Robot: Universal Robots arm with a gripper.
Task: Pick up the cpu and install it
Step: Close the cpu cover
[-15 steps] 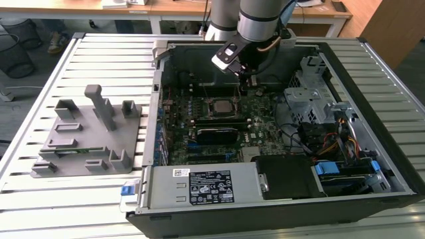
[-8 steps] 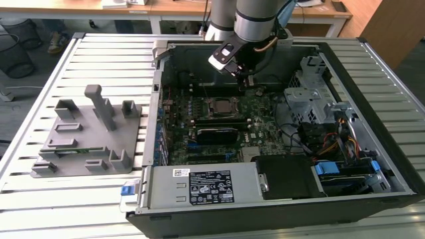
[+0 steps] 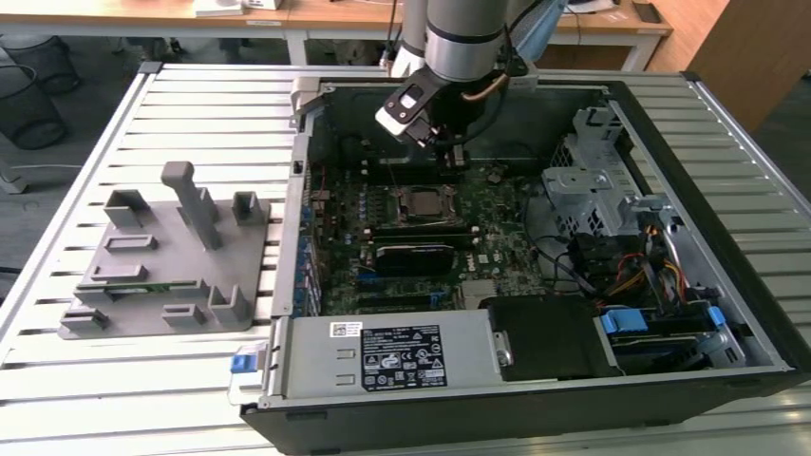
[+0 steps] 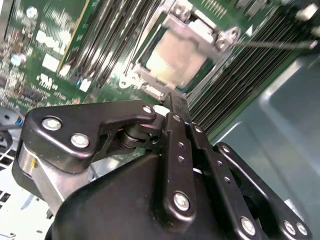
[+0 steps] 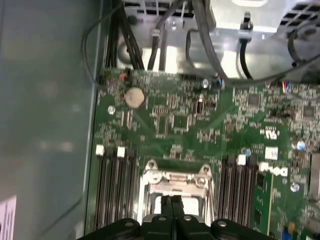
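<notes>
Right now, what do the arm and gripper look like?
The arm is a metallic silver-grey cylinder. The gripper is black, its jointed link bars pinned with silver screws, ending in slim black fingers.

This looks like a lab or workshop. An open computer [image 3: 507,420] lies on a metal table [image 3: 165,385], a robot arm [image 3: 462,38] over it, desks [image 3: 332,13] and bins [image 3: 30,106] behind.

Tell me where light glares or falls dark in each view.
Exterior view: the slatted table is evenly bright, the computer case interior dimmer. Second wrist view: the cpu glares pale, the black hand looks dark. First wrist view: glare on bare metal beyond the motherboard.
</notes>
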